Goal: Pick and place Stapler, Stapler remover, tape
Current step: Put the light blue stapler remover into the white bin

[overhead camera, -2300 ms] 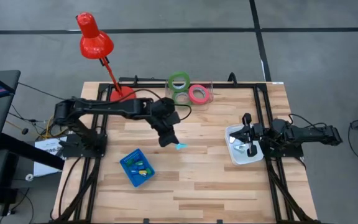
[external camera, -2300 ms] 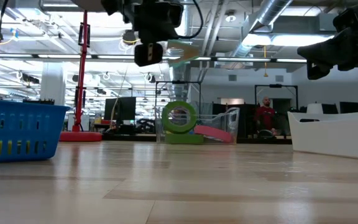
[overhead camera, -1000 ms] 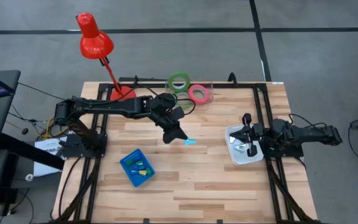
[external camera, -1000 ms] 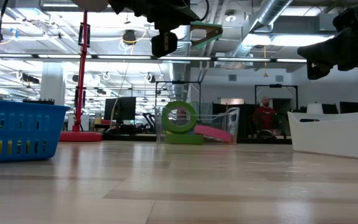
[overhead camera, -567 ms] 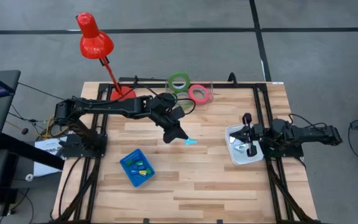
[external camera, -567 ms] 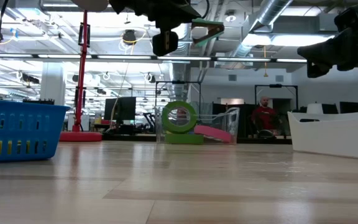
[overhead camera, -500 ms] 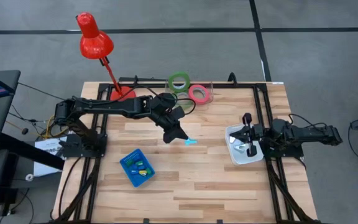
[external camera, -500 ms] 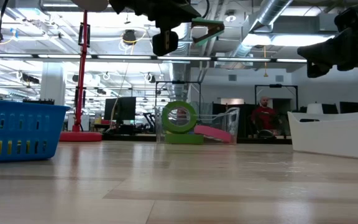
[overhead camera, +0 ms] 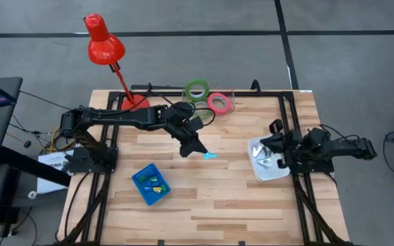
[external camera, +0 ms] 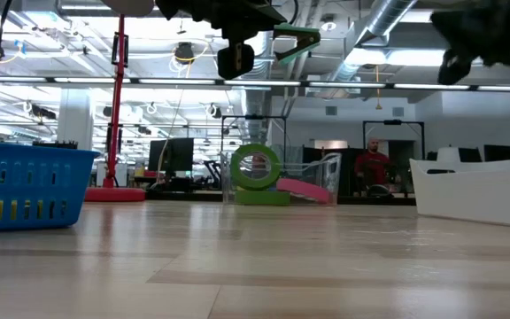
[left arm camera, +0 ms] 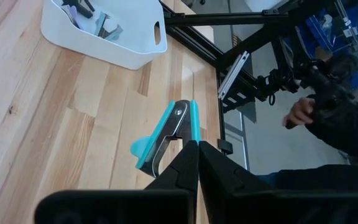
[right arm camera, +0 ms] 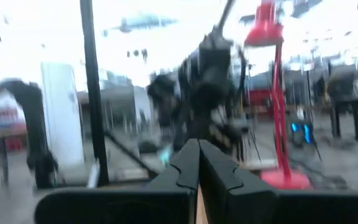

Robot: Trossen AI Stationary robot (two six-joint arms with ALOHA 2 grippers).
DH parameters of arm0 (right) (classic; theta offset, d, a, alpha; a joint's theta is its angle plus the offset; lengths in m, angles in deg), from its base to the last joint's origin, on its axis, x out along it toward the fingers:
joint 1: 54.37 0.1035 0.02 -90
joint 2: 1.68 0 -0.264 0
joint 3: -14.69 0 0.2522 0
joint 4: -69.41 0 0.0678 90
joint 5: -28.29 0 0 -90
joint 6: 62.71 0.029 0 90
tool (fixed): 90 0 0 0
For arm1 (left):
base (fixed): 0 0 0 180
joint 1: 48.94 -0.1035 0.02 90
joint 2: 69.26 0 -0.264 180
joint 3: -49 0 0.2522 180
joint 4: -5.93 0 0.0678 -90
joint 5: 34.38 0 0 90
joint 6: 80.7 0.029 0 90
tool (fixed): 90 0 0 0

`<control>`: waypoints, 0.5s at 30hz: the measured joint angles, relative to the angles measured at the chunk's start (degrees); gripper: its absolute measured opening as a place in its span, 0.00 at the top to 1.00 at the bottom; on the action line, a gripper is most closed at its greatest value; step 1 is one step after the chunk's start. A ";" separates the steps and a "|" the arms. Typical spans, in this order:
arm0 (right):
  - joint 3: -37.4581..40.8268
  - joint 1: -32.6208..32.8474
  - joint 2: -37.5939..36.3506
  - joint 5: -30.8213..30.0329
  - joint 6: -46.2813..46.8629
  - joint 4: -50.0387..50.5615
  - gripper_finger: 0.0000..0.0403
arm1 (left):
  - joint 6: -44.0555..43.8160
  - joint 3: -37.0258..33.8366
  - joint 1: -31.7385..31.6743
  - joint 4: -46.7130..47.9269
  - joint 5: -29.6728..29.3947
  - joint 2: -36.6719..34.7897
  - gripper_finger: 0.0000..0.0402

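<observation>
My left gripper (overhead camera: 198, 149) hung above the middle of the wooden table (overhead camera: 217, 205), near the centre of the overhead frame. Its jaws were closed tight on the stapler remover (left arm camera: 169, 133), a small teal tool with a bright metal claw running down its middle and a rounded teal tab at one end. From above it showed as a short teal sliver just right of my fingertips. In the level view it sat high in the frame, upper centre, clear of the tabletop.

My right gripper (overhead camera: 277, 127) was at the right side of the overhead frame, over the white bin (overhead camera: 265, 172), jaws fully closed and holding nothing. The bin held a few dark and silver items I could not make out.

The tape (overhead camera: 197, 89) sat at the top centre of the overhead frame, along the table's far edge: a green ring standing on edge on another green ring lying flat, and a pink-red ring (overhead camera: 218, 103) just to their right, leaning inside a clear holder.

A blue basket (overhead camera: 150, 184) with small yellow, green and blue pieces lay lower left of centre. A red desk lamp (overhead camera: 104, 39) stood at upper left.
</observation>
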 joint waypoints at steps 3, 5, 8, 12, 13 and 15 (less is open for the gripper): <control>0.00 0.00 0.00 0.00 0.80 -4.80 1.00 | 0.00 0.00 0.00 0.00 0.00 -0.01 0.99; 0.00 0.00 0.02 -0.02 0.89 -6.85 1.00 | 0.00 0.00 0.00 -0.04 0.00 0.00 0.99; 0.00 0.06 -0.02 0.00 1.00 -10.68 1.00 | 0.00 -0.02 0.00 -0.17 0.00 0.00 0.99; -0.01 0.01 -0.02 -0.02 0.99 -17.36 1.00 | 0.02 -0.02 0.00 -0.34 0.00 -0.02 0.99; -0.15 -0.01 -0.03 -0.02 0.97 -19.06 1.00 | 0.02 -0.02 0.00 -0.40 0.00 -0.02 0.99; -1.20 -0.15 0.03 -0.27 0.54 -19.33 1.00 | 0.02 -0.02 0.00 -0.42 0.00 -0.02 0.99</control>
